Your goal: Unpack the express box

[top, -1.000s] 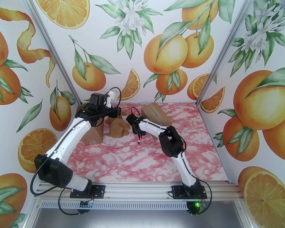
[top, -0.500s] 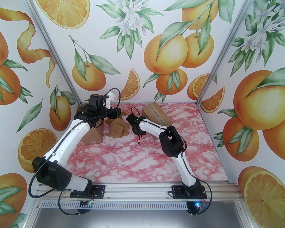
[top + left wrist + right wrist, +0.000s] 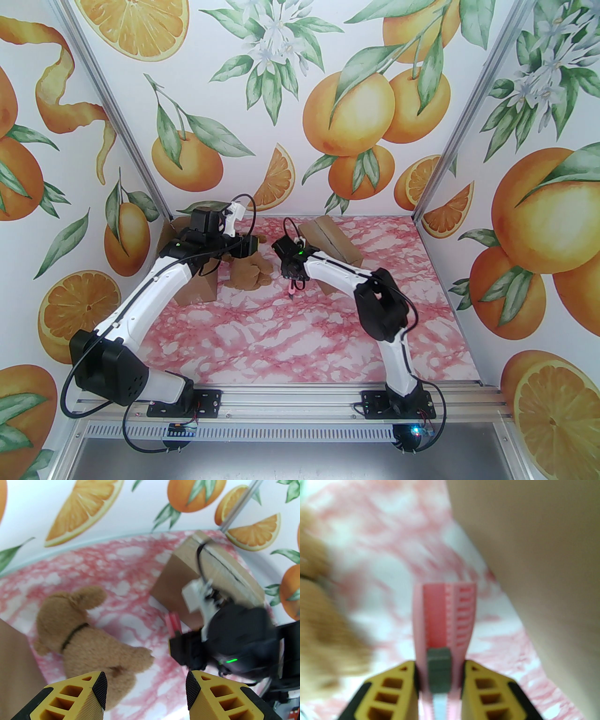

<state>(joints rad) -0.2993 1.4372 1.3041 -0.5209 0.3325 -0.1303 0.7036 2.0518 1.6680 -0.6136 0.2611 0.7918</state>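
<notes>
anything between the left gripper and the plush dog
Nothing visible does. The left gripper hangs open just over the dog, bare table beside it. The right gripper, shut on the cutter, is off to the side by the box.

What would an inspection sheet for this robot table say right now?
Surface: pink marbled table.
Job's things: back box, looks closed; left box behind the left arm; dog lying between them.
Clutter: nothing seen.
Grippers: left gripper open, near the dog; right gripper shut on a pink knife, beside the back box.
Cables: black cables loop along both arms; no snag seen.
Surroundings: orange-print walls; metal rail at the near edge.
</notes>
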